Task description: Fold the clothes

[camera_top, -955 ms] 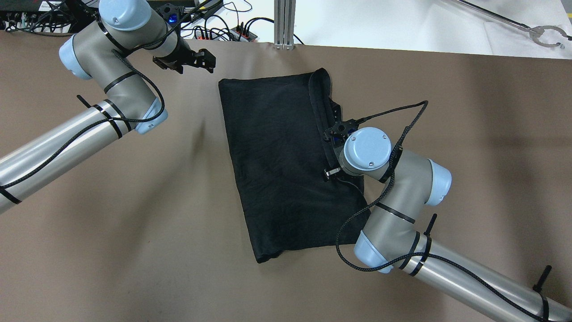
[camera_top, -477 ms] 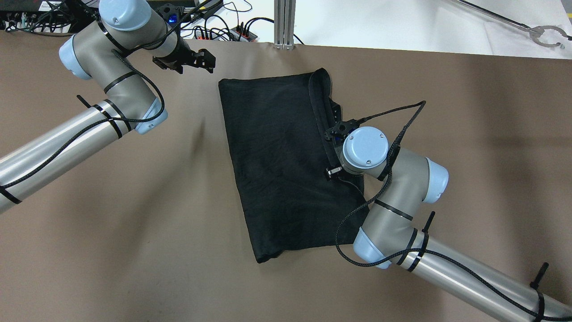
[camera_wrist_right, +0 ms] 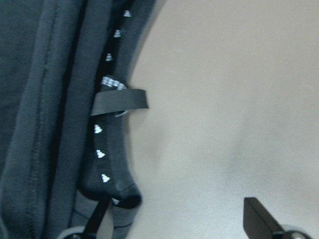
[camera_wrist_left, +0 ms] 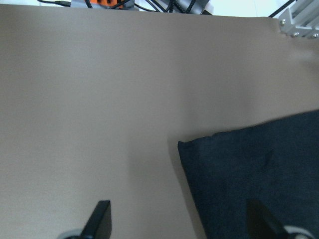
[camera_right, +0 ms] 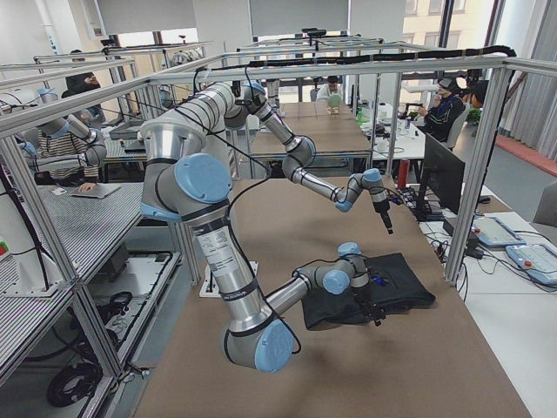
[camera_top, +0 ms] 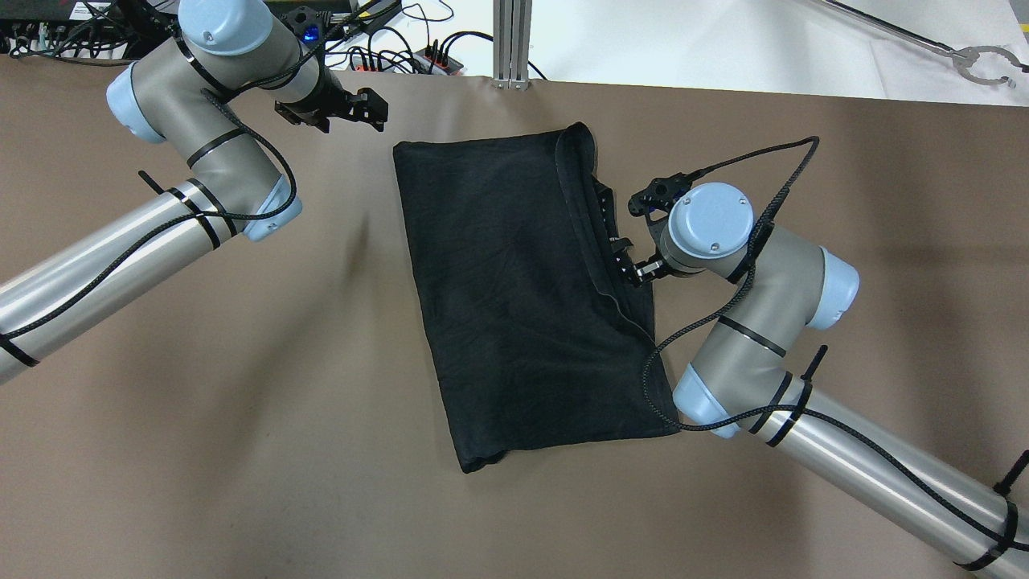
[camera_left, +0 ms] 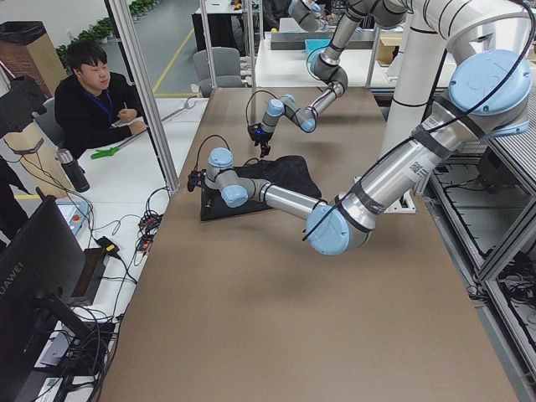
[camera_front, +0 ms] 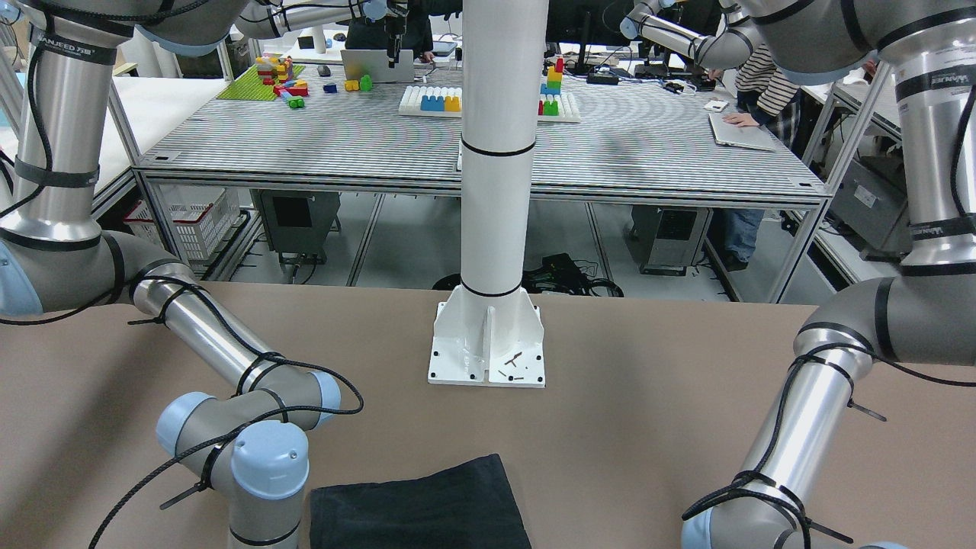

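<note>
Hovering with the right gripper [camera_top: 629,265] spread wide at the layered hem of the clothes [camera_top: 514,289], likely to pinch it, with the left gripper [camera_top: 370,108] spread and parked clear.

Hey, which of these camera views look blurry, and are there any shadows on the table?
Left wrist view: soft throughout, the fingertips of the left claw blurred at the bottom edge. Right wrist view: hems of the cloth also soft. Overhead view: sharp, with broad arm shadows on the table.
</note>
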`<state>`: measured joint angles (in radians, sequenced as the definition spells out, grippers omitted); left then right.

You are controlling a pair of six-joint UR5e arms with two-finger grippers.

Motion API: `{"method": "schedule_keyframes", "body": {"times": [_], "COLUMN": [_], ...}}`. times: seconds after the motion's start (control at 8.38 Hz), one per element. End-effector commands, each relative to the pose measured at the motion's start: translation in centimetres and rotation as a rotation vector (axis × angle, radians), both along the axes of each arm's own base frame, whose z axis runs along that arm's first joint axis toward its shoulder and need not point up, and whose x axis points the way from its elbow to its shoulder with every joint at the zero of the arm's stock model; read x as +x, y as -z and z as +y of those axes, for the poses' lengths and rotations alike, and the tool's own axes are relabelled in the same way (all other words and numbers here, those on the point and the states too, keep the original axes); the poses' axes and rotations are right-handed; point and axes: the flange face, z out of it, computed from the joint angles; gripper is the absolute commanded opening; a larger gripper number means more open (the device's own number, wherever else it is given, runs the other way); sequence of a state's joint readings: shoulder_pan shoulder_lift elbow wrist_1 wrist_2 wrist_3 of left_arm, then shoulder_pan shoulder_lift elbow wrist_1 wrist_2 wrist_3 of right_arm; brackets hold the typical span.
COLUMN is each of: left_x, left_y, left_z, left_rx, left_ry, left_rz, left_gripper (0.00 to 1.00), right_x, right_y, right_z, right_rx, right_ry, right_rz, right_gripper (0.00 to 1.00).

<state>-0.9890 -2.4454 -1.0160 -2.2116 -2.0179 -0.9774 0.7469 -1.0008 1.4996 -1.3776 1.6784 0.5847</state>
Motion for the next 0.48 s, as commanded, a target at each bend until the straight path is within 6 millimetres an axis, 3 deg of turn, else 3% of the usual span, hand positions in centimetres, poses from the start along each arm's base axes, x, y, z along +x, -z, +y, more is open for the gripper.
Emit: {"method": "schedule_keyframes", "body": {"times": [0.0, 0.36], "left_x": [0.0, -0.1], "left_y": [0.0, 0.0], "left_z": [0.0, 0.0], "left_rx": [0.001, 0.0], "left_ry": [0.0, 0.0], "left_rz": [0.001, 0.001], "left_gripper": [0.95, 0.95], "right_x": [1.8, -0.9], "right_y": [-2.5, 5.8], "right_z": [0.3, -0.4], "right_rx": [0.04, -0.012], "right_ry": [0.007, -0.083], "right_rz": [-0.035, -0.145], "right_gripper": [0.93, 0.92]}}
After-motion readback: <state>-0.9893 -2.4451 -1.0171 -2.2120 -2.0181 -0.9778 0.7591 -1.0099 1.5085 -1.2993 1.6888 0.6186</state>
